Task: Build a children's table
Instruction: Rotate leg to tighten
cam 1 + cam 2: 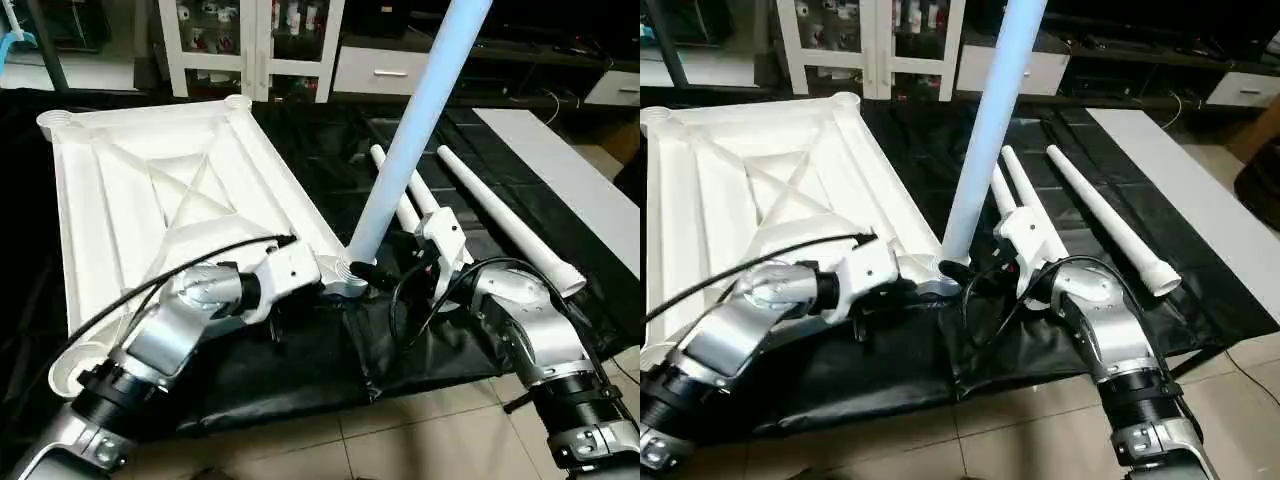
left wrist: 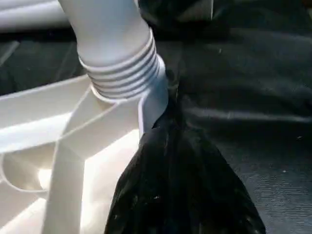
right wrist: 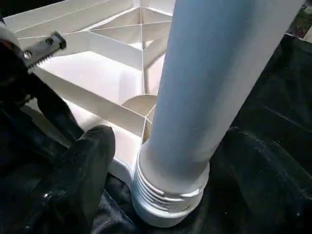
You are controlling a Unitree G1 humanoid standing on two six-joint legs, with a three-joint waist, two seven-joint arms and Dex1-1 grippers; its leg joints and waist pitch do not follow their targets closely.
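The white table top (image 1: 110, 200) lies upside down on a black cloth, its X-ribs facing up. One white leg (image 1: 410, 140) stands in the near right corner socket (image 1: 345, 282), leaning away to the right. Its threaded end (image 2: 122, 73) still shows several rings above the socket rim. My left gripper (image 1: 325, 283) is at the top's edge, right beside that socket. My right gripper (image 1: 372, 272) stands open around the leg's base from the other side. One black finger (image 3: 83, 170) hangs a short gap away from the threads.
Three more white legs lie on the black cloth (image 1: 300, 360) to the right, two close together (image 1: 405, 200) and one further out (image 1: 505, 215). A white board (image 1: 560, 170) lies at the far right. White cabinets (image 1: 250, 40) stand behind. Tiled floor (image 1: 400, 440) runs along the near edge.
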